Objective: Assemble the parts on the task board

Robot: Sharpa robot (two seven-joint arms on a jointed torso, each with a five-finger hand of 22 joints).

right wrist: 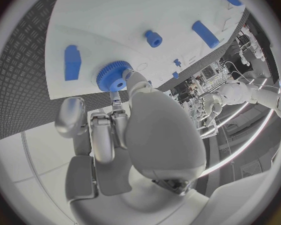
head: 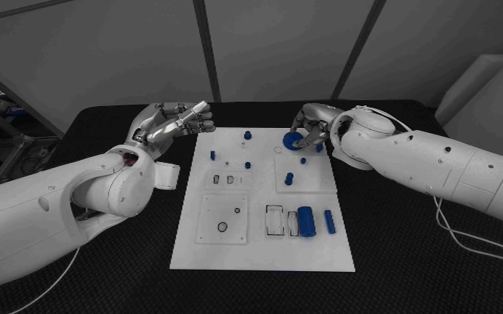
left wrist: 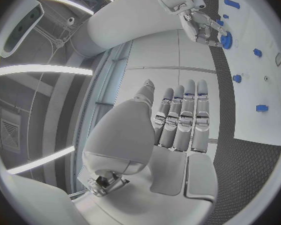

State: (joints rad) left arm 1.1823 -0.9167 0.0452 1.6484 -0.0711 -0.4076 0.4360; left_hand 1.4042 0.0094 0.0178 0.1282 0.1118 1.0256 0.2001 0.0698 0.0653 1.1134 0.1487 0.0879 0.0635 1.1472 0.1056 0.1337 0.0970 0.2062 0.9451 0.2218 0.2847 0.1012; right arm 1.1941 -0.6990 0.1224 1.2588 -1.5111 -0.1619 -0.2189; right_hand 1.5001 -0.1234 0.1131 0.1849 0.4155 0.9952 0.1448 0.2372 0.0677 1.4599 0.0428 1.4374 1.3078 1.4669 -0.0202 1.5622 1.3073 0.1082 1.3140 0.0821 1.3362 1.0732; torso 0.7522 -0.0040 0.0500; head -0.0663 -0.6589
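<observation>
Head view, right robot hand (head: 315, 131): pinching the blue gear (head: 292, 139) over the task board's (head: 262, 256) far edge
Left robot hand (head: 173, 126): empty, fingers straight, hovering left of board

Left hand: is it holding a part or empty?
Empty. The left hand has its fingers stretched out side by side with nothing between them, raised beside the task board, apart from the blue parts.

On my feed, both arms are clad in smooth white rounded shells with small dark screw points. Each ends in a silver robot hand, left (head: 173, 125) and right (head: 315, 129), built of segmented metallic fingers (left wrist: 184, 117) with pale grey pads. A thin white cable (head: 461, 234) loops beneath the right forearm; another trails under the left.
</observation>
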